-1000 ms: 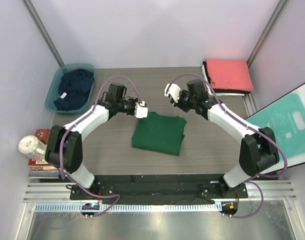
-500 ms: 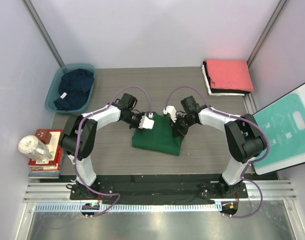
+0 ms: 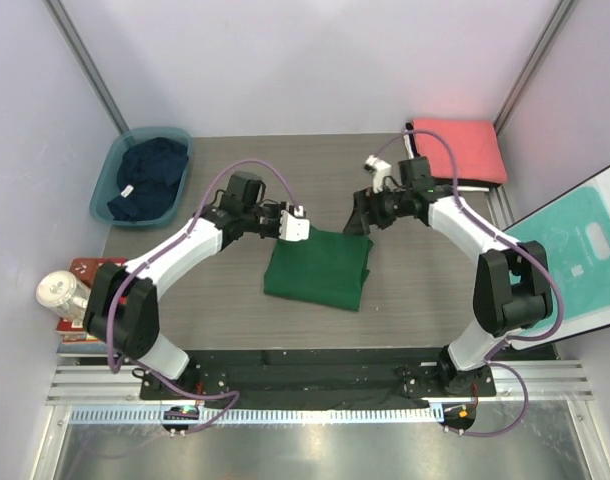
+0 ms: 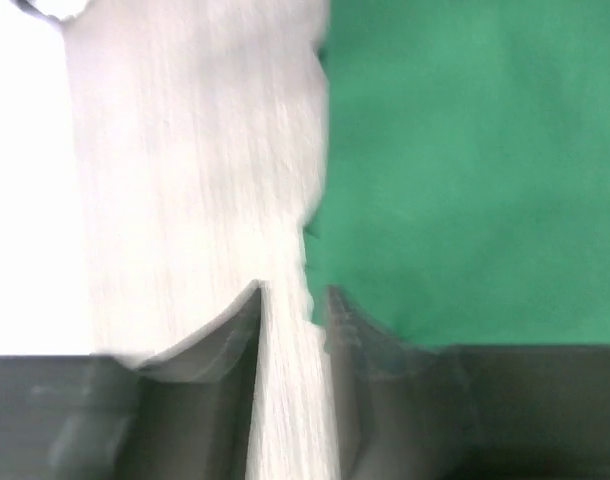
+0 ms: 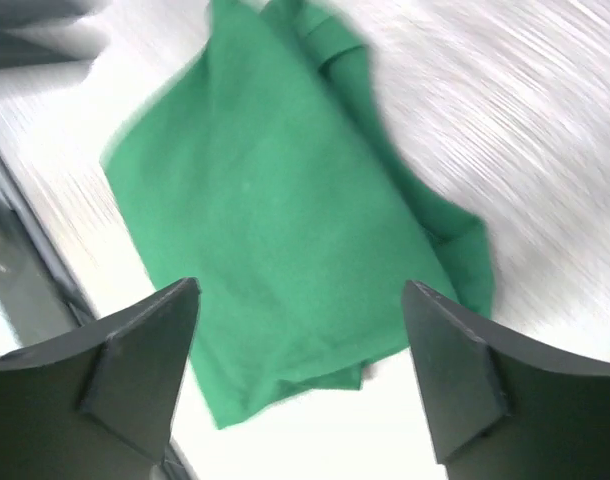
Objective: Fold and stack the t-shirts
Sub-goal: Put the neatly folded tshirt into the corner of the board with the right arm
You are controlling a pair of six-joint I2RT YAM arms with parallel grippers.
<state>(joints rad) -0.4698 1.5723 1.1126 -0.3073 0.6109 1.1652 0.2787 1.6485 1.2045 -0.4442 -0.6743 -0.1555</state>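
Between the fingers of the left gripper, parted only a little, just bare table; nothing grasped. Just beside its right fingertip, the ragged left edge of the dark green t-shirt, folded, flat, stretching ahead and to the right. Cannot tell whether touching, because of blur.

At the right gripper, spread wide and released, also empty. Under and ahead of it, apart from both fingers, the same green t-shirt, with a thicker folded rim along its right side.

Farther off, behind the right gripper near the table's far corner, a folded coral-red t-shirt on top of black and white ones. Well apart from the left gripper, out to its left, a navy t-shirt crumpled inside a teal tub.
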